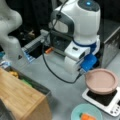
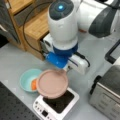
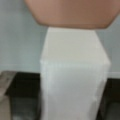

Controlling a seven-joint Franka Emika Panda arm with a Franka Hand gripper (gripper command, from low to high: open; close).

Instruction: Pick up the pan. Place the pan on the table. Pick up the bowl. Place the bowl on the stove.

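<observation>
Dusty-pink round pan [image 2: 52, 83], white handle [image 3: 75, 75], above stove [image 2: 56, 103].

Dusty-pink pan [image 1: 101, 81], white handle [image 3: 73, 82]; teal bowl [image 2: 28, 79]; black-topped white stove [image 2: 58, 103]; grey table [image 1: 62, 92].

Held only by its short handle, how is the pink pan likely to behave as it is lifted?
The pan looks rigid, so it should keep its shape. The gripper is at its white handle, off to one side, so the dish may sag or twist. It looks empty and shallow, probably light, above the stove.
</observation>
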